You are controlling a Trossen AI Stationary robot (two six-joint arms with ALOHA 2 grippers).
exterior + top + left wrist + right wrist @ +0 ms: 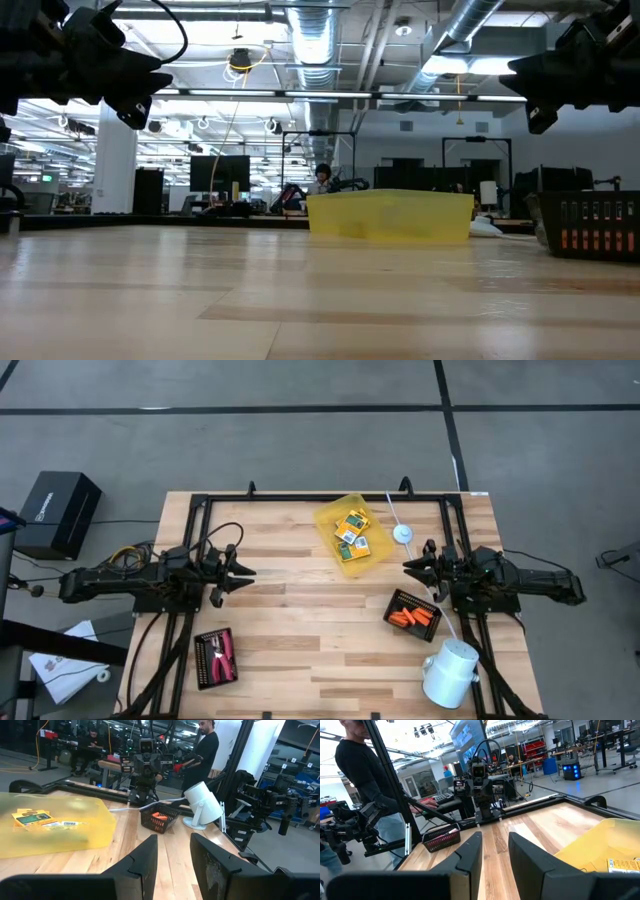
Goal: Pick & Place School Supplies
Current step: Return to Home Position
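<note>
Yellow-and-green card boxes (352, 532) lie in a translucent yellow tray (340, 555) at the table's far middle; they also show in the left wrist view (35, 817). Orange sticks (412, 616) lie in a black ribbed tray (395, 600) on the right. The red-handled tool (222, 652) lies in another black tray (203, 670) at the near left. My left gripper (245, 572) hovers level at mid-left and my right gripper (408, 567) at mid-right. They face each other, both open with nothing between the fingers (173, 840) (495, 837).
A white cylinder-shaped device (450, 672) stands at the near right corner, and a small white disc (402, 533) lies beside the yellow tray. A black frame (300, 497) borders the tabletop. People (205, 750) (365, 770) stand beyond the table. Bare wood lies between the grippers.
</note>
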